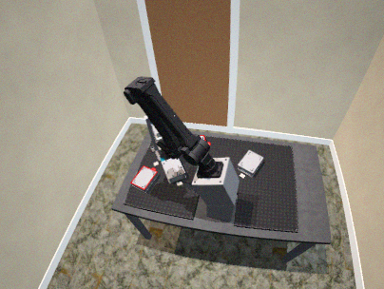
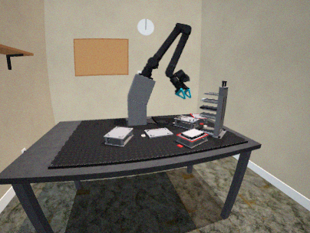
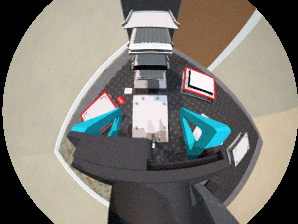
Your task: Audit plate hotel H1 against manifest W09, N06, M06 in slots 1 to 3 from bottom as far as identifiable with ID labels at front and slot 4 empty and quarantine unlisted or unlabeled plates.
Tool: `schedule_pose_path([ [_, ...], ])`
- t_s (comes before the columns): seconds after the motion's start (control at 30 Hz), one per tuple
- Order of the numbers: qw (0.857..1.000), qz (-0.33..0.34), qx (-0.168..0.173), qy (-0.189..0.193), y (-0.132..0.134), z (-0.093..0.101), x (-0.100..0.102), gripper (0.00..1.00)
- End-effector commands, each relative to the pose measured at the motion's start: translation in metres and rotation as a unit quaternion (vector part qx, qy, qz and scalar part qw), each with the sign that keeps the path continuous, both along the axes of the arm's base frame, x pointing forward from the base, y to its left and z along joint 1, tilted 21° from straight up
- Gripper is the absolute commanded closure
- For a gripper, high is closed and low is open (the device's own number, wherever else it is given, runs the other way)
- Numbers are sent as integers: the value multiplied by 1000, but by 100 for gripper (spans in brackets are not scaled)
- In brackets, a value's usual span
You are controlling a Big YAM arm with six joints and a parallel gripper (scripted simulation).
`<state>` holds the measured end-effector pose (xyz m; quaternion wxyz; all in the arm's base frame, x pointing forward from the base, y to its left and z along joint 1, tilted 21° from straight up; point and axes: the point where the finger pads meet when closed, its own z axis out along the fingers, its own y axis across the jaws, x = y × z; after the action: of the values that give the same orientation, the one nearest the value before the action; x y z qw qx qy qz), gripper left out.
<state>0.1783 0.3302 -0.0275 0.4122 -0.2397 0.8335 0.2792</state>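
Note:
The plate hotel H1 (image 2: 220, 109) (image 3: 152, 3) stands at the table's right end in the exterior view; the arm mostly hides it in the top view. In the wrist view, pale plates (image 3: 150, 38) show on its shelves; I cannot read any labels. My gripper (image 2: 183, 93) (image 3: 150, 111) is open and empty, with its cyan fingers spread. It hangs high in the air in front of the hotel. Below it an empty nest with a pale top stands before the hotel.
A red-rimmed nest holding a plate (image 2: 192, 136) (image 1: 144, 178) (image 3: 100, 108) lies near the front edge. A second red-rimmed nest (image 2: 198, 116) lies behind. A raised grey nest (image 2: 118, 136) (image 1: 250, 163) and a flat nest (image 2: 158, 132) lie toward the table's middle. The arm's grey pedestal (image 2: 139, 100) stands at the back.

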Motion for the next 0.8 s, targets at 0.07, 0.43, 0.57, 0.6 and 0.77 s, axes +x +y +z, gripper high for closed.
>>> schedule_pose_path([
  [0.07, 1000, 2, 1, 6, -15, -7, -17, 0],
  [0.43, 1000, -3, 12, 2, 5, -31, -9, 0],
  [0.57, 1000, 3, 12, 3, 11, -44, -14, 0],
  [0.6, 1000, 3, 12, 3, 12, -47, -14, 0],
  [0.77, 1000, -2, 8, -4, 16, -43, -1, 0],
])
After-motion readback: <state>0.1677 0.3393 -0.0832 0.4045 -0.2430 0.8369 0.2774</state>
